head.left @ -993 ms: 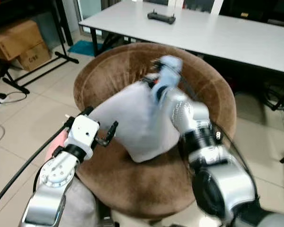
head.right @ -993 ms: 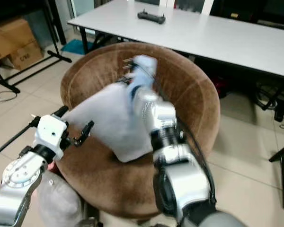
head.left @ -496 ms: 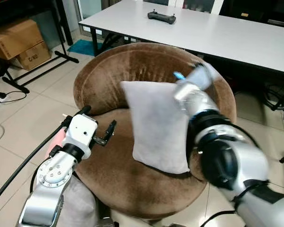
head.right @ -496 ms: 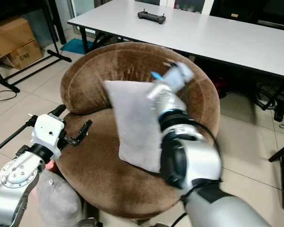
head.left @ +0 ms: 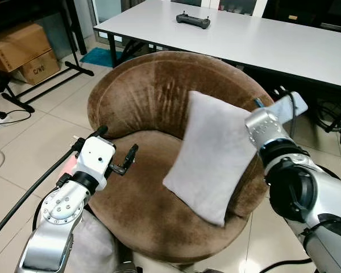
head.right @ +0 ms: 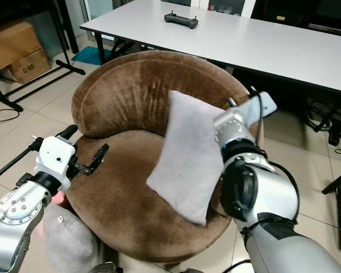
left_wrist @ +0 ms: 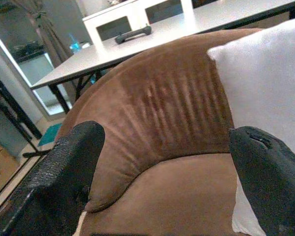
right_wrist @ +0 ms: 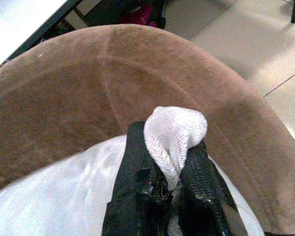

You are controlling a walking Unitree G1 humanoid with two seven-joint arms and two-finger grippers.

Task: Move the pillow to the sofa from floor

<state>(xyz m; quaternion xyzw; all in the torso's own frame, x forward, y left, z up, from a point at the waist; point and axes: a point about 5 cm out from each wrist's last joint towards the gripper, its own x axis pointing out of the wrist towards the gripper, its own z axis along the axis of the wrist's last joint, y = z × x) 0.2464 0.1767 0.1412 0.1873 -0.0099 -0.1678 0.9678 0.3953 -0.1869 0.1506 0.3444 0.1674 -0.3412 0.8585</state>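
Observation:
A light grey pillow [head.left: 213,156] stands tilted on the right side of the round brown sofa chair [head.left: 142,91], leaning on its right rim. My right gripper [right_wrist: 168,143] is shut on a corner of the pillow [right_wrist: 174,130], just above the chair's rim. The right arm [head.left: 270,133] reaches in from the right, at the pillow's upper edge. My left gripper [head.left: 119,140] hovers open over the left front of the seat, apart from the pillow. Between its fingers [left_wrist: 71,162] lie the chair back and the pillow's edge [left_wrist: 265,73].
A white table [head.left: 261,40] with a black controller [head.left: 193,21] stands behind the chair. Cardboard boxes [head.left: 23,48] and a black stand's legs [head.left: 51,82] are at the far left. Cables [head.left: 5,116] lie on the tiled floor. A grey cushion-like thing [head.right: 68,242] lies under my left arm.
My right arm has swung to the right with the pillow, from the middle of the seat to its right rim. The left gripper has hardly moved.

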